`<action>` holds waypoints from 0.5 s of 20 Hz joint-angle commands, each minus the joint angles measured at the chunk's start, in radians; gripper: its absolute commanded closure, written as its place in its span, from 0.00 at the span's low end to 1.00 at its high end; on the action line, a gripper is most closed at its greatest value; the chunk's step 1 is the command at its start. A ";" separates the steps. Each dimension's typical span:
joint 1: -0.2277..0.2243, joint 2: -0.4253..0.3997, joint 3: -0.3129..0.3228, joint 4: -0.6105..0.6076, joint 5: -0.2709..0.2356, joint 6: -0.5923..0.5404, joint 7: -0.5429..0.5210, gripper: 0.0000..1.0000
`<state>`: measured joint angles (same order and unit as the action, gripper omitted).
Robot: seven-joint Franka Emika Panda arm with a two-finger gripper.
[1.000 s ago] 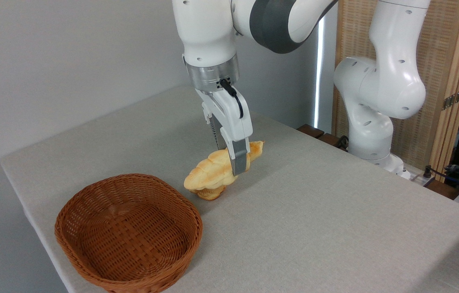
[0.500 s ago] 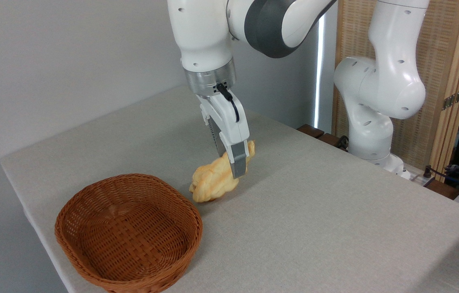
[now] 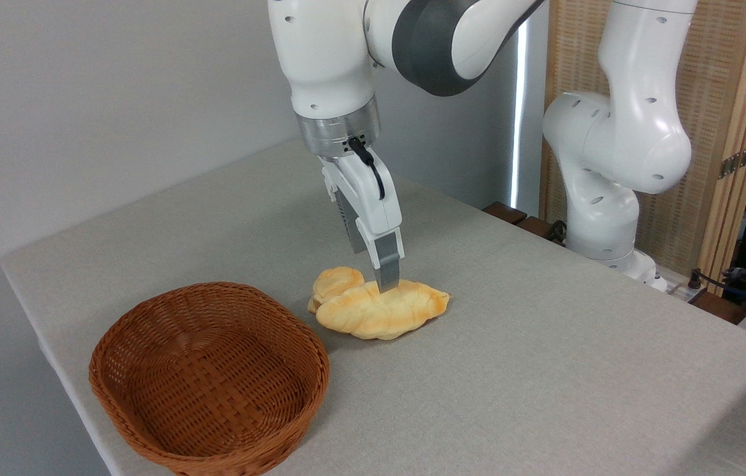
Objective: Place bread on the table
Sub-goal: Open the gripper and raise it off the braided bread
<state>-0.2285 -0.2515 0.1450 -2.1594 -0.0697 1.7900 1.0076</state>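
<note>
The bread (image 3: 382, 311), a long pale golden braided loaf, lies flat on the light grey table (image 3: 511, 370), just right of the basket, with its toasted end pointing right. My gripper (image 3: 379, 281) hangs straight above the loaf's middle, open, and nothing is held between its fingers. The near grey fingertip (image 3: 387, 272) ends right at the loaf's top ridge. I cannot tell whether it touches. The far finger shows plainly to the left of the near one.
A small round bun (image 3: 335, 283) sits against the loaf's back left end. An empty brown wicker basket (image 3: 209, 377) stands at the table's front left corner. The arm's white base (image 3: 610, 198) rises beyond the right edge. Walls close off the back.
The loaf was held tilted in the gripper, its lower end near the table. It has since dropped out and lies flat. The gripper has barely moved.
</note>
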 commanded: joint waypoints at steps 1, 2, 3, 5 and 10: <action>-0.003 0.015 0.002 0.047 0.008 0.000 0.002 0.00; -0.003 0.026 0.002 0.064 0.008 0.002 0.002 0.00; -0.003 0.031 0.002 0.072 0.008 0.005 0.002 0.00; -0.003 0.046 0.004 0.093 0.008 0.025 -0.001 0.00; -0.003 0.101 0.004 0.171 0.007 0.032 -0.007 0.00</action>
<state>-0.2284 -0.2070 0.1450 -2.0635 -0.0697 1.8200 1.0068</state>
